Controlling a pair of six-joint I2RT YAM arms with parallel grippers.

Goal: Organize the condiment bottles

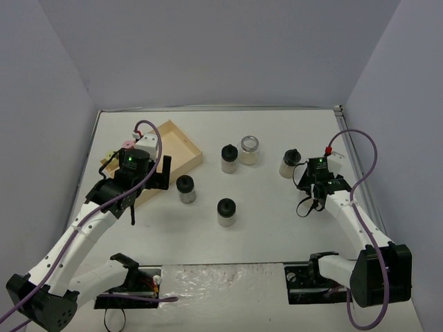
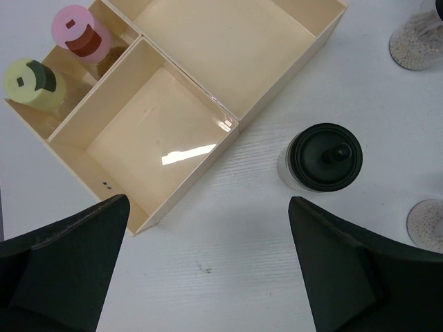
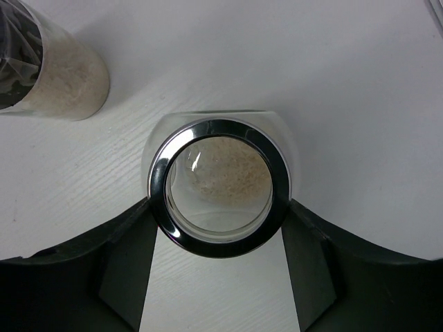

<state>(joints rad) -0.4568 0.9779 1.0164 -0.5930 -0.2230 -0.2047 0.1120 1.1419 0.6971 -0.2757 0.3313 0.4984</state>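
No word, number or brand is showing clearly enough to be read in any view. The pink-capped jar (image 2: 82, 32) and the yellow-green-capped jar (image 2: 33, 83) are each carrying a small dark mark on the cap, but it is not reading as a letter. The wooden tray (image 2: 228, 128) is showing only two tiny dark dots on one wall, and the jar with the silver-rimmed lid (image 3: 220, 196) is showing no print.

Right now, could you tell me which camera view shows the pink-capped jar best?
The left wrist view: the pink-capped jar stands large and unobstructed in the wooden tray. The top external view shows only its cap, tiny, beside the left arm. The right wrist view misses it.
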